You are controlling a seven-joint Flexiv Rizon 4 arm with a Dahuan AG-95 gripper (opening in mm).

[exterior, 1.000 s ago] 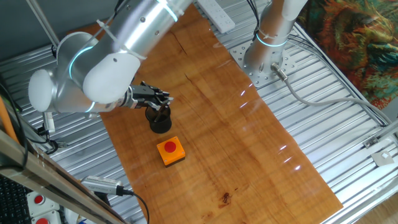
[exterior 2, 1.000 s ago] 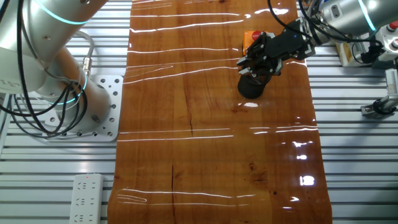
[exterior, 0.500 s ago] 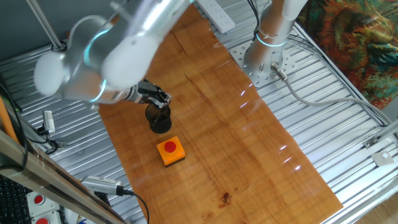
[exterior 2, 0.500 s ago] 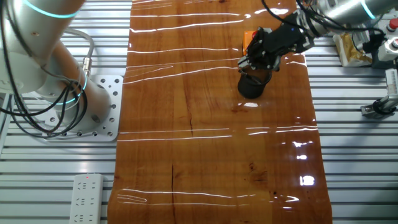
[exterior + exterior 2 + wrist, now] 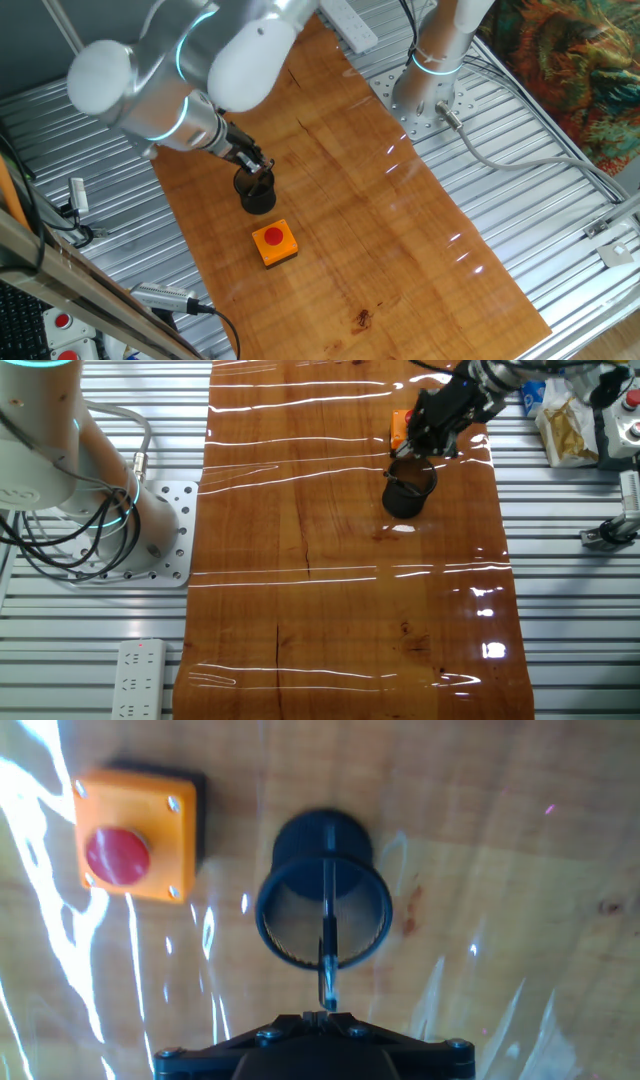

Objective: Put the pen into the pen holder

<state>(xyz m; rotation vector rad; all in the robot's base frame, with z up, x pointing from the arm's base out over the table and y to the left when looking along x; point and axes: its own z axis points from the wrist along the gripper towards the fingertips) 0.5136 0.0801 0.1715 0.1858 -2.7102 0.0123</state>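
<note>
The wooden tabletop [image 5: 400, 210] carries two small things close together: the orange button box [image 5: 274, 243] and, just beside it, the black pen holder [image 5: 255, 193]. The silver arm [image 5: 170, 75] reaches down over the holder, and its pincer [image 5: 257, 163] hangs right above the rim. In the hand view the pincer [image 5: 325, 1013] is clenched on the top end of the pen [image 5: 327, 935], which slants down with its lower part already inside the round mouth of the pen holder [image 5: 324, 910], the button box [image 5: 133, 837] off to one side. From the other fixed view the pincer [image 5: 418, 448] sits directly over the pen holder [image 5: 409, 492].

By my reading the insertion step is nearly done: the pen is lined up and partly in the cup. The next move calls for letting go so the pen drops to the bottom, then lifting clear without nudging the cup.

Against the frames a second ago, the arm's big joints have swung upward and the wrist has turned steeper, with the pen still at a slant; cup and box have not shifted
</note>
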